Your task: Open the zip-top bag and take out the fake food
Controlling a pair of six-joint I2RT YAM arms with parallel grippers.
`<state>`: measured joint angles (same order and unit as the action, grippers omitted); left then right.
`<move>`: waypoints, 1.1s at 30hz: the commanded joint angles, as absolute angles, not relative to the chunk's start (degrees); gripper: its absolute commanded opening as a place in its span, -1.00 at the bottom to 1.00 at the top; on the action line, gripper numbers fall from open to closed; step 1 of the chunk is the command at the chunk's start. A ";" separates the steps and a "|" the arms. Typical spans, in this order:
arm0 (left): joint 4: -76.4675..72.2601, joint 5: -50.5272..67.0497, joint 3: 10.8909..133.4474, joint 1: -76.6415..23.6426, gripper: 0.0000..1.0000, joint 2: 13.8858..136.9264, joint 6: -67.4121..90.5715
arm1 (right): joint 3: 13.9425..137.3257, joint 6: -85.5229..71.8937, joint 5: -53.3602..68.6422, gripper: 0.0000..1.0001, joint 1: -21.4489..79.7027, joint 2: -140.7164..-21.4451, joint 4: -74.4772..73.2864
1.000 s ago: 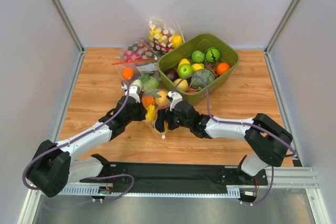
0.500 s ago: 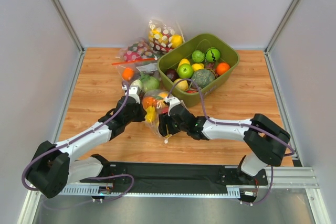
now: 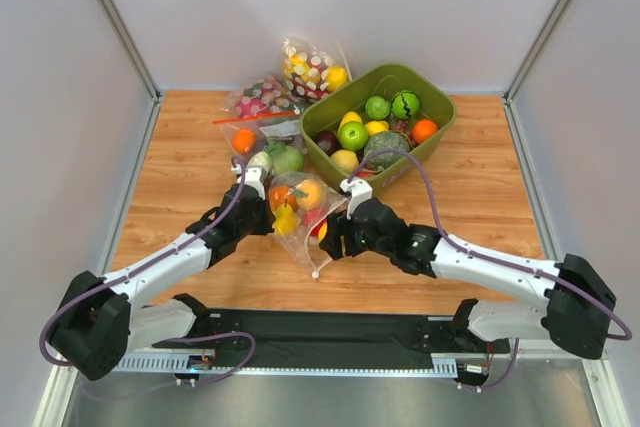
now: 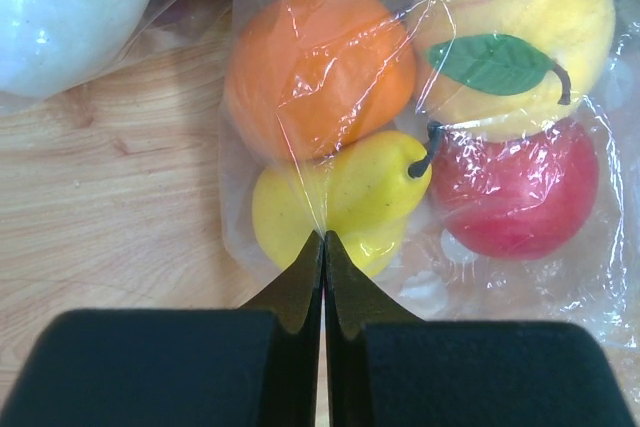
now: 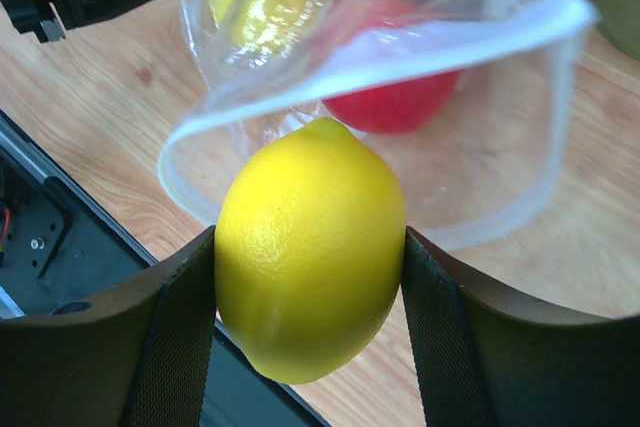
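The zip-top bag [image 3: 300,209] lies on the table between my grippers, its pale zip mouth [image 5: 370,57] open. Inside it, the left wrist view shows an orange [image 4: 320,72], a yellow pear [image 4: 340,197], a red apple [image 4: 515,187] and a yellow apple [image 4: 510,27]. My left gripper [image 3: 262,215] is shut, pinching a fold of the bag's plastic [image 4: 323,237] at its left side. My right gripper [image 3: 333,237] is shut on a yellow lemon [image 5: 305,227], held just outside the bag's mouth above the wood.
A green bin [image 3: 440,112] of mixed fake fruit stands behind the bag to the right. Other filled bags lie at the back: one with a red zip strip [image 3: 262,107], a dotted one [image 3: 310,67], one with white and green vegetables [image 3: 278,157]. The black base rail [image 3: 320,332] runs along the front edge.
My right gripper has drawn back to the right, out of the bag's mouth, with the lemon in it. The bag has spread flatter. My left gripper has held its pinch.
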<state>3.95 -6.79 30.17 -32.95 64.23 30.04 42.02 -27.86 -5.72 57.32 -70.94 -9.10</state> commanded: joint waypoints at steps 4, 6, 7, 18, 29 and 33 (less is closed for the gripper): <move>6.42 -7.38 31.73 -32.87 -1.00 62.49 28.13 | 41.92 -24.18 -12.92 -0.36 55.73 -59.97 -20.29; 6.50 -6.68 31.73 -32.87 -1.00 62.32 27.77 | 42.01 -23.30 -13.01 -0.36 52.49 -57.67 -20.83; 6.59 -6.33 31.73 -32.87 -1.00 62.23 27.77 | 42.01 -21.72 -12.49 -0.36 50.99 -56.00 -20.22; 8.52 -3.43 32.95 -32.87 -1.00 61.70 27.33 | 55.80 -12.74 -1.08 -0.36 29.65 -64.05 -7.94; 8.61 -0.70 31.73 -32.87 -1.00 60.38 28.13 | 85.67 -12.83 12.21 -0.34 17.41 -96.57 -9.04; 8.79 -0.44 31.64 -32.87 -1.00 60.29 27.86 | 92.01 -13.18 12.57 -0.32 16.61 -103.88 -11.69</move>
<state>8.56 -1.76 30.72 -32.95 61.45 28.23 88.44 -13.80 10.24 17.08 -100.99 -8.29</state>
